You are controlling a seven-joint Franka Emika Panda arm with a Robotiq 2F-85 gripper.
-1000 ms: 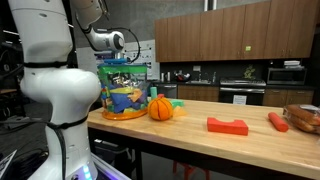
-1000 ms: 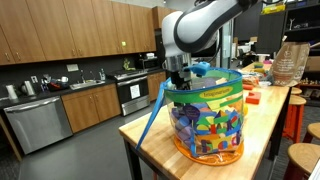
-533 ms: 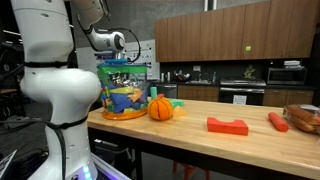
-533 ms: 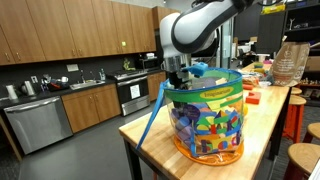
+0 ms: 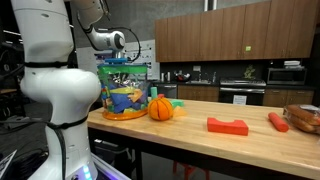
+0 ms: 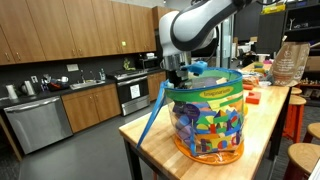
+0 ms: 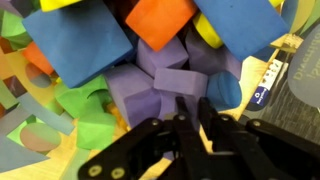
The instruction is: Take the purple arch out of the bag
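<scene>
The bag (image 5: 124, 92) is clear plastic with green trim and stands full of colourful toy blocks at the table's end; it also fills the near side of an exterior view (image 6: 205, 115). My gripper (image 7: 193, 102) reaches down into its open top in both exterior views (image 5: 120, 66) (image 6: 176, 78). In the wrist view the purple arch (image 7: 180, 80) lies among blue, orange and green blocks. The two dark fingers (image 7: 183, 112) stand close together, pinching its near edge. The arch's curved shape is mostly hidden.
An orange pumpkin (image 5: 161, 107) sits beside the bag. Farther along the wooden table lie a flat red block (image 5: 227, 125), an orange-red piece (image 5: 277, 121) and a bagged loaf of bread (image 5: 303, 117). A blue strap (image 6: 150, 115) hangs off the bag. A paper bag (image 6: 288, 62) stands behind.
The jaws have gone from wide open to shut on the purple block. The arm itself has hardly moved inside the bag.
</scene>
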